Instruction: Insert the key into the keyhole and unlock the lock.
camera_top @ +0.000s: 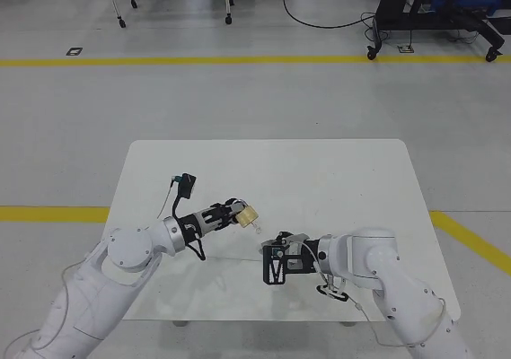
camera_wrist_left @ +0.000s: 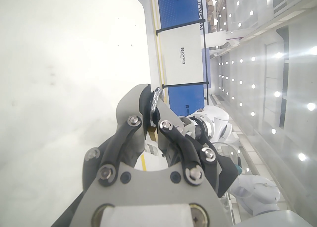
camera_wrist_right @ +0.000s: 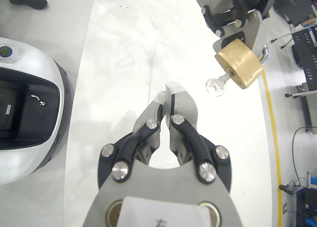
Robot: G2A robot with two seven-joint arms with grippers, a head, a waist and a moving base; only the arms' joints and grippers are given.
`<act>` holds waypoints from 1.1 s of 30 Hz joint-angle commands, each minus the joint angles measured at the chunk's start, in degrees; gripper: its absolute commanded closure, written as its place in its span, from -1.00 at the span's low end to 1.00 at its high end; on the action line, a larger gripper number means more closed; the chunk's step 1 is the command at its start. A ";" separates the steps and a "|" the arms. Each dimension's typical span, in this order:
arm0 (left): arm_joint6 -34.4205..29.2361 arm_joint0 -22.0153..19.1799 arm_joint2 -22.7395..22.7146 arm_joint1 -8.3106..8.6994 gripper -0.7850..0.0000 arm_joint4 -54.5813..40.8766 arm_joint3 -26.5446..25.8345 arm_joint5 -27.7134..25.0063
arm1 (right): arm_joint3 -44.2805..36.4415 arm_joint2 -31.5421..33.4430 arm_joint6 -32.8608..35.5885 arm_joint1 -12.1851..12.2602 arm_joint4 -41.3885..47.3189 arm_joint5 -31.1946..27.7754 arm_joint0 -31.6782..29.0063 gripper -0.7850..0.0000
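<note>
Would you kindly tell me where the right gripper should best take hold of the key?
Likely the flat head of the key, pinched across its broad faces, approaching from its free end: the blade is in the padlock, which the left gripper holds.

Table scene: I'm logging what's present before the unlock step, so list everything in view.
Rectangular brass padlock: one, gold-coloured, held over the table by the left gripper.
Silver key: one, blade in the padlock's keyhole, head sticking out, ungripped.
White table: one, rounded corners, under both arms.
Yellow floor lines: several, on the grey floor beyond and beside the table.
Left gripper: one, grey and black, shut on the padlock.
Right gripper: one, grey and black, shut with nothing in it, near the key's head.
</note>
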 commanded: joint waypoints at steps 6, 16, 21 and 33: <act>-0.93 0.05 1.03 -0.44 1.00 2.13 -0.31 0.06 | 0.03 -1.14 0.48 0.33 0.36 0.00 0.76 1.00; -6.74 -1.64 2.37 -0.87 1.00 4.25 1.21 1.46 | 0.70 -2.53 1.51 0.39 1.09 0.09 2.23 1.00; -2.72 -1.64 1.15 -1.24 1.00 2.78 1.78 2.18 | 0.70 -2.48 1.09 0.63 1.71 0.00 2.46 1.00; 9.35 0.87 -0.68 -1.76 1.00 5.07 0.27 1.39 | 0.05 0.16 -0.22 1.13 3.45 3.61 0.61 -1.00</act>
